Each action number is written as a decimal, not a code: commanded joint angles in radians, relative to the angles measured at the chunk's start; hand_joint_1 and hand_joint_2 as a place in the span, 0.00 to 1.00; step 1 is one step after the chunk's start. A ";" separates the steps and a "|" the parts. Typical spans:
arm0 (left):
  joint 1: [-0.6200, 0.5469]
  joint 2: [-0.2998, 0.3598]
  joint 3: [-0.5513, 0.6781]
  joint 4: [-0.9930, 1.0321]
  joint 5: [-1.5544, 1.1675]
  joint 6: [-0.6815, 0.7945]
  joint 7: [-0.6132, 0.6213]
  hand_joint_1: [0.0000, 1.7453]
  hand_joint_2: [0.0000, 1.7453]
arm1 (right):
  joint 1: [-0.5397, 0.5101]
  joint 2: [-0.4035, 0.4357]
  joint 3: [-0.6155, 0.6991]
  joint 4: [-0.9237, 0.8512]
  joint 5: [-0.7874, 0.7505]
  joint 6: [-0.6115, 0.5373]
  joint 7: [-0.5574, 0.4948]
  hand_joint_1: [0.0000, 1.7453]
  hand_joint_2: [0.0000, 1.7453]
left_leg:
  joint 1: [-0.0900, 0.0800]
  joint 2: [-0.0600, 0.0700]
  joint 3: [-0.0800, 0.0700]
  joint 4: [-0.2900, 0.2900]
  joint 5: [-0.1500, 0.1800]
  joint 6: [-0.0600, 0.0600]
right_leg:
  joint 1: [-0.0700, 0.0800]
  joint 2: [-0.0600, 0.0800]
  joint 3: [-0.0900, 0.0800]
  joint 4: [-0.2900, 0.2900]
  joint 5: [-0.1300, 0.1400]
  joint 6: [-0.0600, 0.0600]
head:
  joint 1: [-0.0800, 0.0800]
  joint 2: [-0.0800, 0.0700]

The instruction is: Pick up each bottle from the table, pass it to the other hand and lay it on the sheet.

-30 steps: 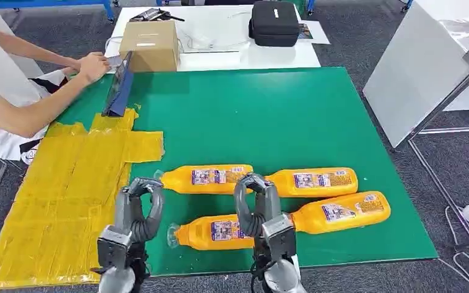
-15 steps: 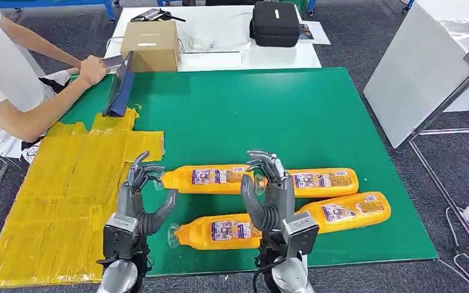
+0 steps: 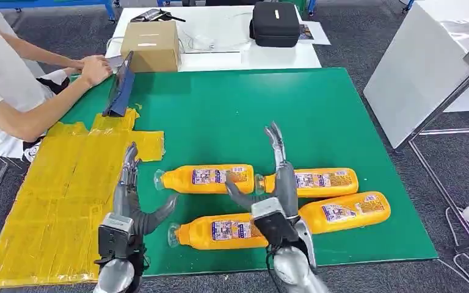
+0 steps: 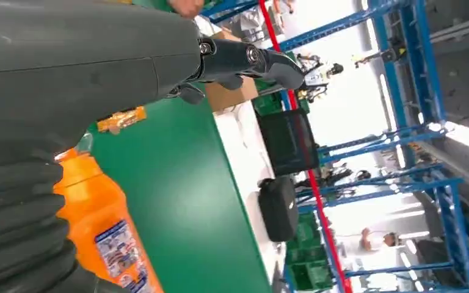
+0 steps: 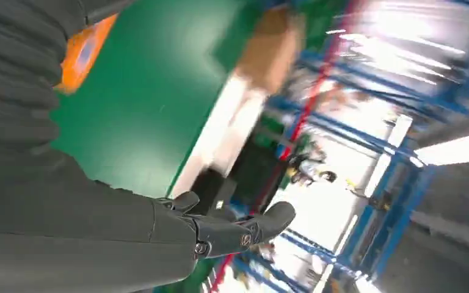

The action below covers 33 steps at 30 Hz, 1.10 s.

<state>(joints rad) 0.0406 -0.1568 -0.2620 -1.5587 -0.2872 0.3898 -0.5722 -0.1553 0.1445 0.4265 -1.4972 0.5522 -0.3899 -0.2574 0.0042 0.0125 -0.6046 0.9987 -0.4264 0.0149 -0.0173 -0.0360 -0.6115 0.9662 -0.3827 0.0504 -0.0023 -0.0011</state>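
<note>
Several orange bottles lie on the green table (image 3: 250,110) near its front edge: one at the back left (image 3: 204,178), one at the back right (image 3: 317,181), one at the front left (image 3: 217,232) and one at the front right (image 3: 345,212). My left hand (image 3: 129,198) is raised with fingers straight and thumb out, holding nothing, just left of the bottles. My right hand (image 3: 275,183) stands open above the middle of the bottles, fingers pointing up. An orange bottle (image 4: 107,235) lies beside my left hand (image 4: 85,73). My right hand (image 5: 98,201) has an orange bottle (image 5: 85,52) behind it.
The yellow sheet (image 3: 67,189) covers the table's left part. A person (image 3: 12,91) leans at the far left with hands by a dark blue tablet stand (image 3: 119,91). A cardboard box (image 3: 149,46) and black case (image 3: 275,23) sit on the white table behind.
Both hands have opened from curled to straight fingers. The right hand has risen and stretched upward over the bottles. The person's arms have shifted slightly.
</note>
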 commanded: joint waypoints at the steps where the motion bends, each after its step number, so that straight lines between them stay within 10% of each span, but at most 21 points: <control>1: -0.015 0.011 0.055 -0.008 0.004 -0.018 0.003 0.00 1.00 | -0.137 -0.069 -0.021 0.199 0.067 0.016 0.029 0.00 1.00 | 0.001 -0.001 0.002 0.000 0.000 0.000 | 0.000 0.002 0.003 -0.001 0.000 -0.001 | 0.000 0.000; 8: -0.062 -0.003 0.108 -0.010 0.046 -0.083 0.005 0.00 1.00 | -0.377 -0.100 0.085 0.505 0.495 0.042 0.184 0.00 1.00 | 0.001 0.002 0.004 0.000 -0.001 0.000 | 0.001 0.007 0.004 0.000 0.000 -0.002 | 0.000 0.000; 33: -0.182 -0.023 0.050 0.120 0.114 -0.116 -0.019 0.00 1.00 | -0.617 0.014 0.244 1.030 0.447 0.273 0.063 0.00 1.00 | 0.000 -0.002 0.002 0.000 0.001 0.000 | 0.000 0.001 0.002 0.001 0.000 0.000 | 0.000 0.000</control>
<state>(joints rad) -0.0779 -0.1850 -0.1934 -1.5453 -0.1873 0.2735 -0.5909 -0.6951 0.1366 0.6279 -0.6359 1.0342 -0.1377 -0.1572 0.0041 0.0119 -0.6047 0.9991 -0.4248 0.0155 -0.0173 -0.0362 -0.6113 0.9666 -0.3816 0.0516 -0.0027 -0.0011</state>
